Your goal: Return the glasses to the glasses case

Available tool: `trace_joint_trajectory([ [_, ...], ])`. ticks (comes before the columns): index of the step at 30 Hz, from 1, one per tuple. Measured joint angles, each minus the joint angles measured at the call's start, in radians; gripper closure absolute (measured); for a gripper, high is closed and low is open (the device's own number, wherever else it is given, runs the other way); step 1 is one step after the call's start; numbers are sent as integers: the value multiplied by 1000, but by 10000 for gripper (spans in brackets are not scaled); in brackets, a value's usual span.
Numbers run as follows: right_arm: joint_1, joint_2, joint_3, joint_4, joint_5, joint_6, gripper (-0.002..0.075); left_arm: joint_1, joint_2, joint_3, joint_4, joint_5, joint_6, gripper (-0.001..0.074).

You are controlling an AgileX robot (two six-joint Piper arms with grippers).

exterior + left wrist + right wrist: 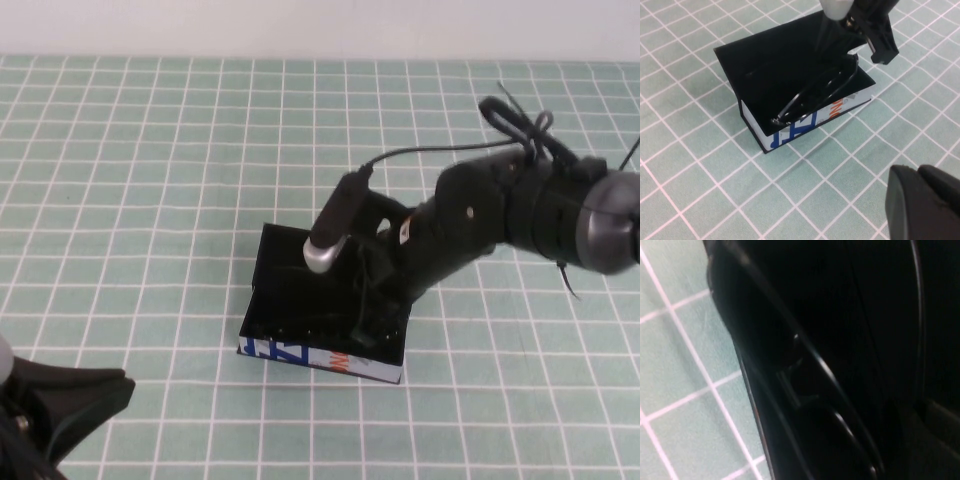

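Observation:
The glasses case (320, 357) stands open in the middle of the table, lid back, white printed front toward me; it also shows in the left wrist view (805, 125). The black glasses (815, 95) lie slanted inside it, one end up on the front wall. My right gripper (375, 310) reaches down into the case's right end, at the glasses' right end (860, 47). The right wrist view shows dark frame curves (765, 340) close up and some tablecloth. My left gripper (115, 385) rests shut and empty at the near left, its fingers (920, 200) together.
A green tablecloth with a white grid (150, 180) covers the table. The right arm's cable (520, 115) loops above its wrist. A grey wrist camera (330, 240) hangs over the case's lid.

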Motion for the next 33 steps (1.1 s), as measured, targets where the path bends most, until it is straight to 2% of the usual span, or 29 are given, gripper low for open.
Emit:
trace_joint_trajectory([
  [8, 2, -48, 116, -43, -191, 65, 709, 0, 0, 0, 0, 7, -4, 737],
  [16, 19, -82, 198, -89, -289, 76, 709, 0, 0, 0, 0, 8, -10, 737],
  [24, 98, -88, 279, -168, -347, 76, 710, 0, 0, 0, 0, 8, -29, 737],
  [33, 109, -88, 287, -277, -365, 78, 710, 0, 0, 0, 0, 8, -33, 737],
])
